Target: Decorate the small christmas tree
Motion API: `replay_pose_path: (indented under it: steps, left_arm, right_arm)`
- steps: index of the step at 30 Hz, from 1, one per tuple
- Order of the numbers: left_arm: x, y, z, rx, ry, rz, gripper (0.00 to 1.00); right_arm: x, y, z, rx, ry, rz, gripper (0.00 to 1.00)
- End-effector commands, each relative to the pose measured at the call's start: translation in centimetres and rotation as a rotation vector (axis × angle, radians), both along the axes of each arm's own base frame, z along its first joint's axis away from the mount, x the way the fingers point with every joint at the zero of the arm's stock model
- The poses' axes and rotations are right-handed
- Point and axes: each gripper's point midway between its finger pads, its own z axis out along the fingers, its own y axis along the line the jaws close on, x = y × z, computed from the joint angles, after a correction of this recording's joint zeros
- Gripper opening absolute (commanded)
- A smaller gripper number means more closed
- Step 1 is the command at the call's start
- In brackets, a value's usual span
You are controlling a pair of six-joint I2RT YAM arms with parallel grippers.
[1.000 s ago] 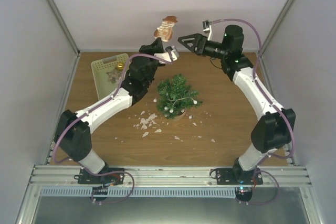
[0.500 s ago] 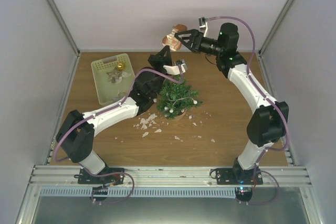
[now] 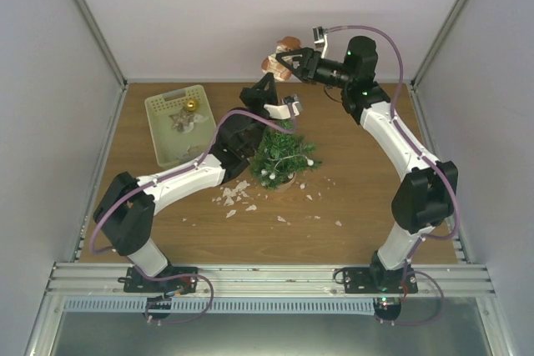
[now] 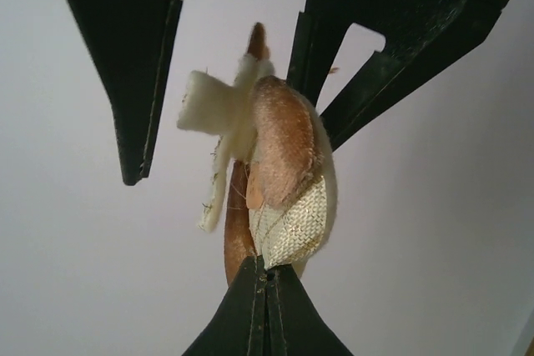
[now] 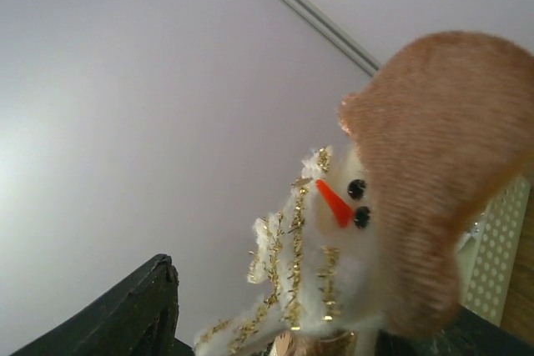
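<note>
- My left jaws (image 3: 269, 82) were pressed together, pinching the lower edge of a snowman ornament (image 3: 279, 56). They held it aloft in the upper middle of the overhead view, against the back wall.
- My right jaws (image 3: 286, 64) stood spread around the ornament's top. 1 finger (image 4: 138, 81) was clear of it at the left of the left wrist view. The other sat close beside the brown hat (image 5: 434, 164), and I could not tell whether it touched.
- The right wrist view showed the snowman's face: 2 black eyes, an orange nose (image 5: 334, 203) and gold tinsel trim.
- The small christmas tree (image 3: 284, 149) stood upright on the desk (image 3: 367, 198) in the middle of the overhead view, just below my left jaws and the ornament.
- A pale basket (image 3: 153, 127) sat at the upper left of the desk, holding a star and a gold ball.
- White scraps (image 3: 235, 195) lay scattered on the desk, below and left of the tree.
</note>
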Motion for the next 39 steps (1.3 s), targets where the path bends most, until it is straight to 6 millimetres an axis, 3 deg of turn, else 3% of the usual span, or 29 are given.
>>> replay_pose_path:
  steps: [1, 14, 23, 28, 32, 39]
  left_arm:
    - [-0.6, -0.2, 2.8, -0.074, -0.069, -0.002, 0.0]
    - [-0.5, -0.7, 2.9, -0.102, -0.023, -0.011, 0.0]
    - [-0.4, -0.5, 2.7, -0.12, 0.018, -0.009, 0.02]
    - [-0.6, 0.2, 1.7, -0.145, 0.127, -0.013, 0.15]
    - [-0.8, 1.1, 1.1, -0.192, 0.205, -0.014, 0.33]
    - [-1.5, 3.1, 1.0, -0.27, 0.313, -0.01, 0.55]
  right_arm:
    - [-0.6, 0.6, 1.9, 0.021, -0.058, 0.027, 0.59]
    - [-0.6, 1.0, 2.1, 0.002, -0.081, 0.036, 0.22]
    - [-0.2, 1.0, 2.1, -0.033, -0.095, 0.022, 0.19]
    - [0.4, 0.8, 1.9, -0.083, -0.105, 0.004, 0.19]
    - [0.9, 0.4, 1.8, -0.108, -0.114, -0.004, 0.19]
    - [1.5, -1.4, 2.0, -0.18, -0.144, -0.035, 0.18]
